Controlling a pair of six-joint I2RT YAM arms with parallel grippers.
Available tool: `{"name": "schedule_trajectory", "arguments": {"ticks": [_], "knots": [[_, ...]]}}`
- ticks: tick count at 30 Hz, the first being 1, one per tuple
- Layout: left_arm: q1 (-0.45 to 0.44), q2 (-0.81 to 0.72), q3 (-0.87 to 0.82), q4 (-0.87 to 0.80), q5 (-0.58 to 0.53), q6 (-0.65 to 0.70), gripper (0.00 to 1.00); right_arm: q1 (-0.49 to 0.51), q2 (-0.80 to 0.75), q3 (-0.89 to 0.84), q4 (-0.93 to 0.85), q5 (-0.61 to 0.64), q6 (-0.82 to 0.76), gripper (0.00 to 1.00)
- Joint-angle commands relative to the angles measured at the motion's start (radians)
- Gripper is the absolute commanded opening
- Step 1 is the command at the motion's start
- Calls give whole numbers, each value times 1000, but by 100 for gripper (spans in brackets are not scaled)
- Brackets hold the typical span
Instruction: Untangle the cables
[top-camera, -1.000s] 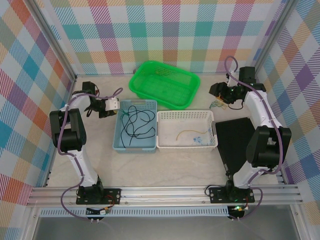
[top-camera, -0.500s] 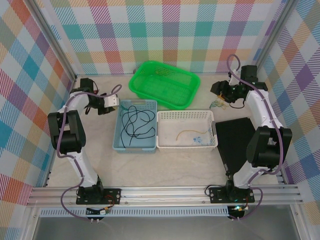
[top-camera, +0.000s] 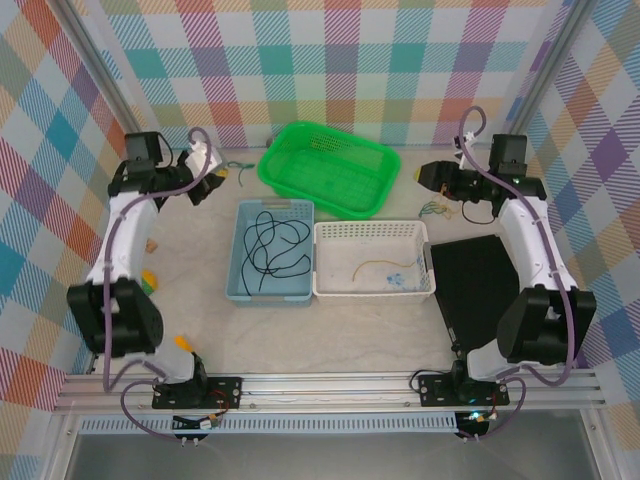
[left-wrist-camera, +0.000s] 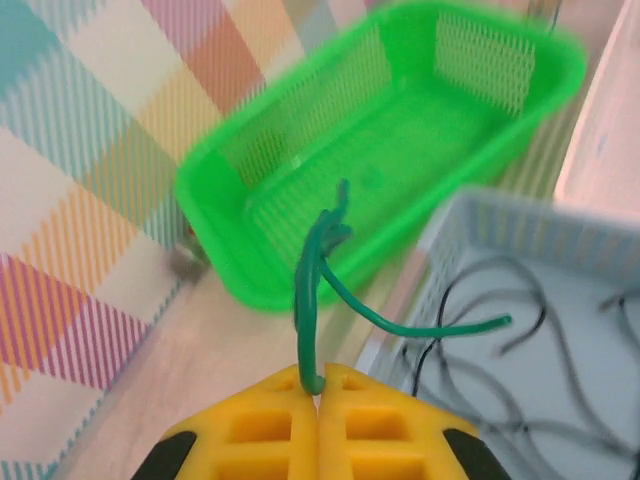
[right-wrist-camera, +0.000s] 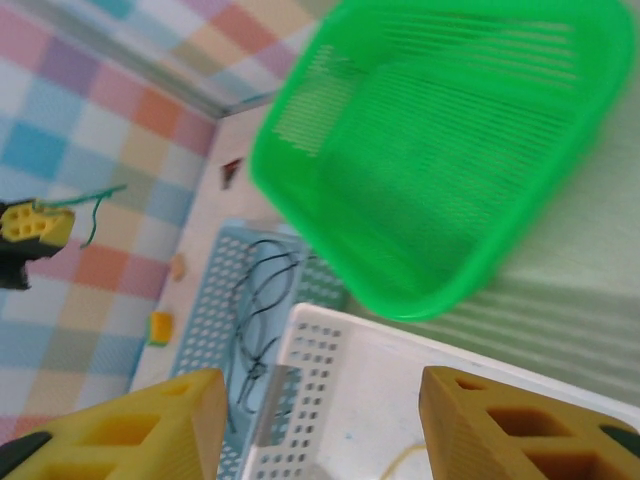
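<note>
Nearest, the long thin black cable lies coiled in the light-blue plastic basket. The short tan-yellow cable rests in the white perforated basket just beside it. Beyond, the left end effector is pinched tight on the thin dark green cable, whose loose tail droops toward the blue basket. Carrying it high should keep that tail off the rim and the black coil. The right end effector stands half spread, empty. The bright green mesh basket and plaid walls crowd the far side, while bare counter lies nearer.
</note>
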Motion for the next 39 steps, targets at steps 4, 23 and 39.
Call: {"name": "schedule_trajectory", "arguments": {"ticks": [4, 23, 39], "knots": [[-241, -319, -275, 631, -88, -1159, 0, 183, -96, -72, 230, -304, 4, 61], [-570, -376, -221, 415, -341, -1479, 0, 428, -221, -285, 906, -37, 997, 67], [-618, -373, -233, 407, -344, -1426, 0, 603, -119, -211, 1004, 95, 1230, 56]]}}
